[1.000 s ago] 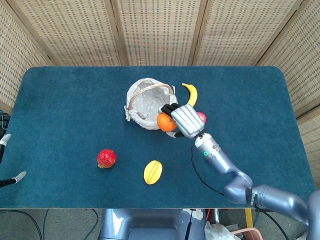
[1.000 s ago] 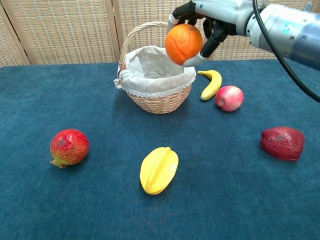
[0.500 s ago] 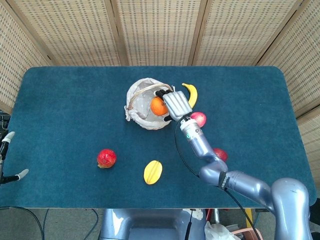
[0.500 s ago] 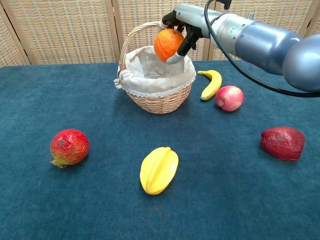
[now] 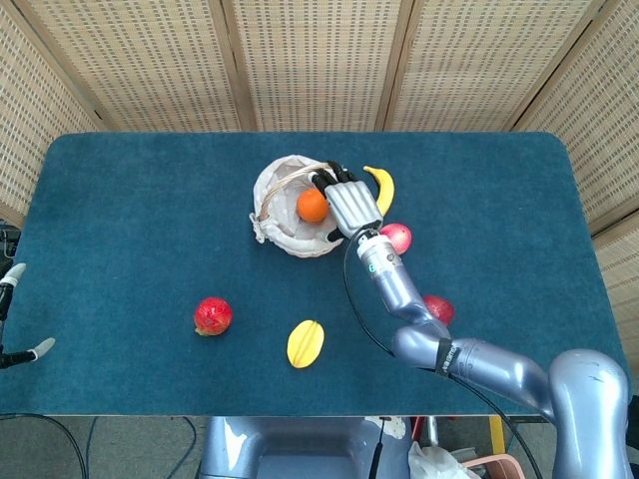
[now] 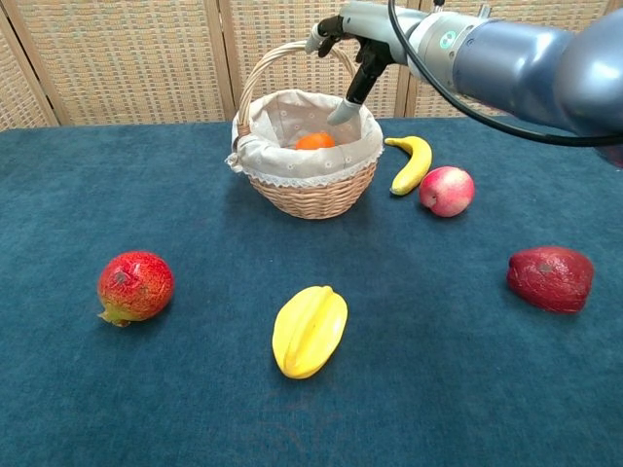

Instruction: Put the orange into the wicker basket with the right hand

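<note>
The orange (image 6: 315, 141) is sitting in the wicker basket (image 6: 310, 194); the right hand (image 6: 352, 39) is hanging empty, fingers apart, at its two o'clock.

basket (image 6: 310, 194): one
orange (image 6: 315, 141): one, in the basket
banana (image 6: 412, 162): one
peach (image 6: 447, 190): one
pomegranate (image 6: 135, 286): one
starfruit (image 6: 309, 330): one
dark red fruit (image 6: 551, 277): one
hand (image 5: 346, 205): one over the basket; the other only partly visible at the picture's edge
</note>
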You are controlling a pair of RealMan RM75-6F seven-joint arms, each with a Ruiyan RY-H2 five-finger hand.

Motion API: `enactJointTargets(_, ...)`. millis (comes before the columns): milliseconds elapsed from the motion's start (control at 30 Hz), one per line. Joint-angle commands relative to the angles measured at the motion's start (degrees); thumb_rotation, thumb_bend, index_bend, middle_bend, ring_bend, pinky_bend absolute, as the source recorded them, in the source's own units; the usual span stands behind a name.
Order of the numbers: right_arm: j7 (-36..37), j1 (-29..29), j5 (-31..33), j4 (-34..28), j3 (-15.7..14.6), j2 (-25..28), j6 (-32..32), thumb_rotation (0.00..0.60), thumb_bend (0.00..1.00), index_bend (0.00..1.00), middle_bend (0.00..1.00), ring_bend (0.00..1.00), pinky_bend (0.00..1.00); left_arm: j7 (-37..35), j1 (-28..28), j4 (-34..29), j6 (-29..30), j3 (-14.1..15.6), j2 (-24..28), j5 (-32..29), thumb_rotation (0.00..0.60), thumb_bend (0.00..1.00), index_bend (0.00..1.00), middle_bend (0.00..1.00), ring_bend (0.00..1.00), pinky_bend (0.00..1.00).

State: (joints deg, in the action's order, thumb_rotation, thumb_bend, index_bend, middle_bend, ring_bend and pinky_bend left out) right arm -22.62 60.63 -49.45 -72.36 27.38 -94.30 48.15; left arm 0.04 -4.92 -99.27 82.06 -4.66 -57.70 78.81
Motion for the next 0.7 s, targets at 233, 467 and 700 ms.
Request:
enactJointTargets(233,-0.1,-15.2,-13.2,-25.0,-10.6,17.5,13.2,0.600,0.00,0.14,0.06,0.00,0.12,-1.7,0.5,0.3,0.6,0.8,0.5,1.8,0.600,0.00,0.00,0.00,0.00,0.00)
enactJointTargets(467,8.9,-30.7,-31.2,-24.7,-24.9,26.0,26.6,0.600,0.00,0.02,0.00,0.00,0.00,-1.7,1.8,0.4,3.4,2.5,0.4,6.0,0.600,0.00,0.00,0.00,0.00,0.00)
enactJointTargets(700,15.4,-41.0,-36.9,-19.3,-31.1,25.4,36.0,0.600,0.00,0.00,0.00,0.00,0.00,-1.4,2.7,1.0,5.5,3.2,-0.2,8.0,0.600,0.00,0.00,0.00,0.00,0.00)
